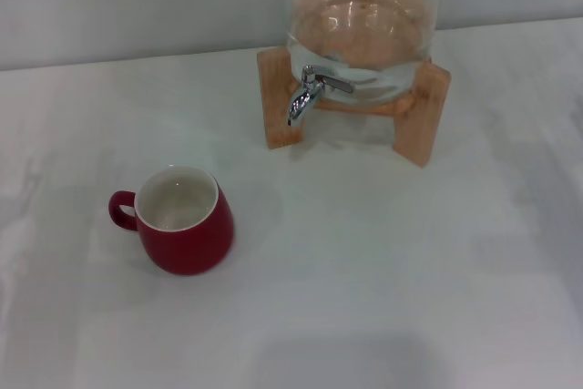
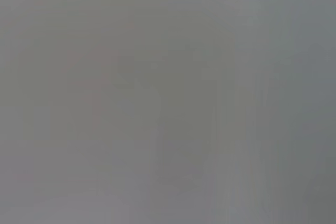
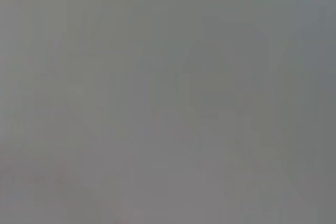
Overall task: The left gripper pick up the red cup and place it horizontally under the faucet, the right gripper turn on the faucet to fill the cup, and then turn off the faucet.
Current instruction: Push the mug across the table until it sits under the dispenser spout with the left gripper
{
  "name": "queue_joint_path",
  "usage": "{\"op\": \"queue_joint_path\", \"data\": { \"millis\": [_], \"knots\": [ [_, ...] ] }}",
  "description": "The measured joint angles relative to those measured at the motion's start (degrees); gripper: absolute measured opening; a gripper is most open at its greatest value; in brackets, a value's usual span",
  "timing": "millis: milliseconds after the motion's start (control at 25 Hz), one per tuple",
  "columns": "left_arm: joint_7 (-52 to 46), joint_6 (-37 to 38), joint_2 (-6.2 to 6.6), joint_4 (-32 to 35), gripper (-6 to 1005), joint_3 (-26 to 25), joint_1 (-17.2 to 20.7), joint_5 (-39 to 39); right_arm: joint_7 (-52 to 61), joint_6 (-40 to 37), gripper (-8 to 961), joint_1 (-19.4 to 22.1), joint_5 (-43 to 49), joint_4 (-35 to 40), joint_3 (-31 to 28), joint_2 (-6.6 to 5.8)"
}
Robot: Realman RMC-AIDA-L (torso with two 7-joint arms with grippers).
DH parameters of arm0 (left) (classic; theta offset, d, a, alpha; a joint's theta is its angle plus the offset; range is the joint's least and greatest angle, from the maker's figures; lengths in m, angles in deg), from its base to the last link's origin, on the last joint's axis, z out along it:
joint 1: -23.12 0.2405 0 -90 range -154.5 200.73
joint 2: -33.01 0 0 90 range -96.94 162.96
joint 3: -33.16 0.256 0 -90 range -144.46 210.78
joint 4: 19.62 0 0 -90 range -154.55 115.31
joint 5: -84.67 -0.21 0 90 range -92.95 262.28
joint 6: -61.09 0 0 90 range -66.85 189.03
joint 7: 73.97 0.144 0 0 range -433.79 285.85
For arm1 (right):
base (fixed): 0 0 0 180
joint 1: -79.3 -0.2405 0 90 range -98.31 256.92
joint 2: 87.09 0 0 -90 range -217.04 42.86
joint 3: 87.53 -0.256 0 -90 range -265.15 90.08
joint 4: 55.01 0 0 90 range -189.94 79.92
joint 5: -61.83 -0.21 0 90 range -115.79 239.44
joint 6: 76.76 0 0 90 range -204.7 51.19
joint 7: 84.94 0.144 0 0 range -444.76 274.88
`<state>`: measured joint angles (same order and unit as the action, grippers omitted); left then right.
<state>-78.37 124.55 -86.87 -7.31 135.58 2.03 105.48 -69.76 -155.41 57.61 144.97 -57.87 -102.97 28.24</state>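
White counter holds the red cup upright, well apart from the faucet. Neither of my pincers shows. Nothing started; my left pincer must reach the cup first.

We see only flat grey blur in both wrist views, with nothing recognisable in either. In the head view, the clear glass dispenser on its wooden stand is cut off by the far edge, so we cannot see its top. We see neither gripper in any view.
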Motion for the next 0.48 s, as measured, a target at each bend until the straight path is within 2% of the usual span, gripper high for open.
{"op": "queue_joint_path", "data": {
  "millis": [480],
  "knots": [
    [0.30,0.06,-0.01,0.00,884,2.28,0.13,-0.09,0.03,0.25,722,-0.10,0.17,-0.05,0.34,0.08]
  ]
}}
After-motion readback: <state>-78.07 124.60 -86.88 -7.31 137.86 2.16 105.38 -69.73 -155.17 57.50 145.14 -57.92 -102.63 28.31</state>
